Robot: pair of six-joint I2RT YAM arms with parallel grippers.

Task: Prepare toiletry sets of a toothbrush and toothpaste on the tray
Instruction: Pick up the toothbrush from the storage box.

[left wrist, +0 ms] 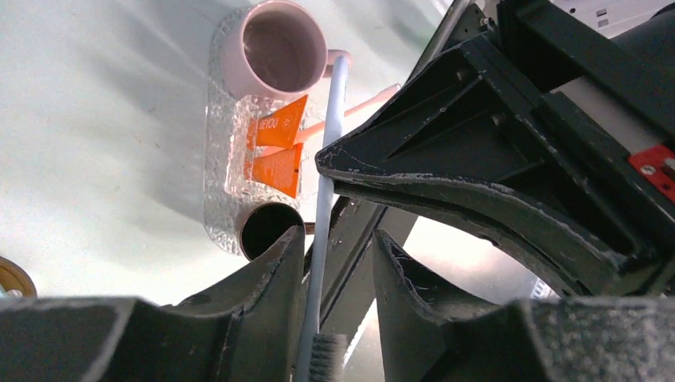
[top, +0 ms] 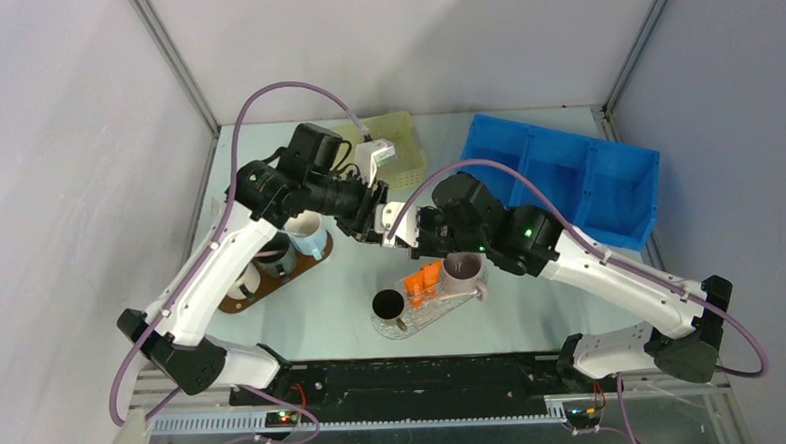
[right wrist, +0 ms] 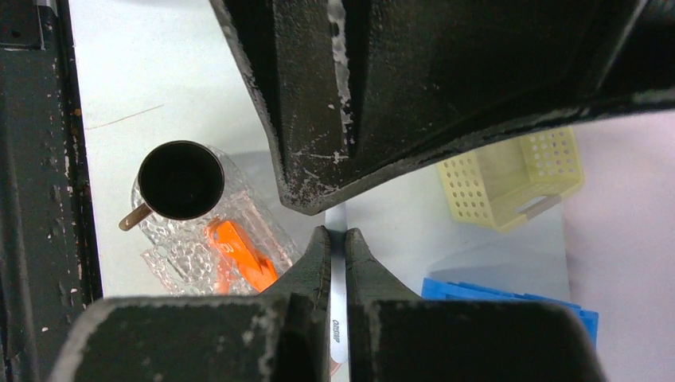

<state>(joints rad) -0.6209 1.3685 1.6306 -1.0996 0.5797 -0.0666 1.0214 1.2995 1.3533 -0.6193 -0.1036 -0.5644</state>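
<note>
Holding a white toothbrush (left wrist: 333,135) in the air near the tray (left wrist: 219,183).
The right gripper (right wrist: 338,236) pinches the slim handle tight. The left gripper (left wrist: 338,239) stands half spread around it, the handle close against one finger. On the pale green table (left wrist: 95,119), the clear pebbled tray carries two flat orange tubes (left wrist: 278,131), a pink toothbrush (left wrist: 366,103), a glossy pink mug (left wrist: 275,48) and a dark mug (left wrist: 267,231).
</note>
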